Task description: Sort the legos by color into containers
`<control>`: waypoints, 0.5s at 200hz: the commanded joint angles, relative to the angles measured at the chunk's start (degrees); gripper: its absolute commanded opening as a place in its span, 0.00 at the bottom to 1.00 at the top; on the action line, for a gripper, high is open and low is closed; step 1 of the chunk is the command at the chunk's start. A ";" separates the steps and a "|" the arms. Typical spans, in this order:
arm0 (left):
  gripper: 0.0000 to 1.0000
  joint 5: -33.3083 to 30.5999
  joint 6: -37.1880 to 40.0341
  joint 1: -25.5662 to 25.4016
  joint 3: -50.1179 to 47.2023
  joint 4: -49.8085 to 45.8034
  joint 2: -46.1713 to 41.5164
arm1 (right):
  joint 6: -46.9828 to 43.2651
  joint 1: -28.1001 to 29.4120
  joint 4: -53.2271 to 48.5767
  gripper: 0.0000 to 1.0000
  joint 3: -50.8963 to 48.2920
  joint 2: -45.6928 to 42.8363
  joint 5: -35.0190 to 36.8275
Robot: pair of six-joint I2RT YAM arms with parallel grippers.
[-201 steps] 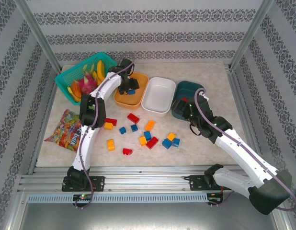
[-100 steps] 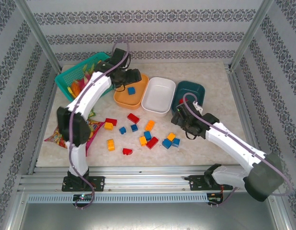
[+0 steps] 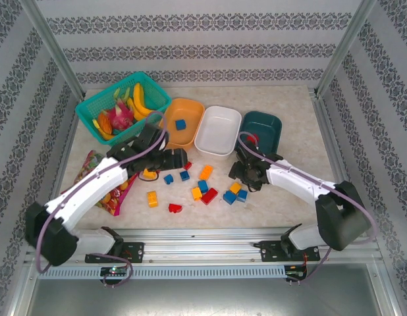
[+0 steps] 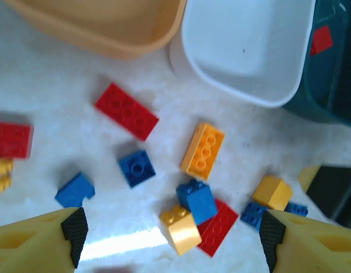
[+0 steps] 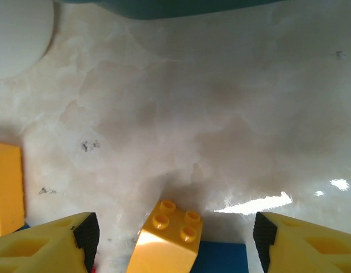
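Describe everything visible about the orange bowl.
The orange bowl is a rounded-rectangular tub of smooth plastic with a rolled rim. It stands upright and open. One blue brick lies inside, near the middle. Its right rim seems to meet the white bowl, and the teal basket sits close on its left.

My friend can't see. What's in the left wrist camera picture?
Red, blue and orange-yellow legos lie scattered on a pale table beyond the open left fingers. Farther off sit an orange bowl, a white bowl and a teal bowl holding a red brick.
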 commanded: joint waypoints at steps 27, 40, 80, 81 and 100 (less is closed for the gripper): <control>0.86 -0.22 -3.07 -0.99 -5.26 2.30 -10.87 | 1.94 -0.47 2.86 0.71 -0.96 4.11 -3.55; 0.86 -0.30 -3.25 -0.95 -5.85 1.85 -12.07 | 2.97 -0.42 3.37 0.70 -1.21 4.32 -4.05; 0.86 -0.75 -3.72 -0.99 -5.96 1.89 -12.77 | 7.81 1.13 3.30 0.70 -1.76 4.67 -6.05; 0.86 -0.75 -3.70 -1.01 -5.97 1.90 -12.77 | 7.95 1.19 3.25 0.70 -1.79 4.63 -6.09; 0.86 -0.59 -3.79 -1.04 -5.88 2.36 -12.69 | 10.05 2.02 3.35 0.69 -2.55 4.29 -6.13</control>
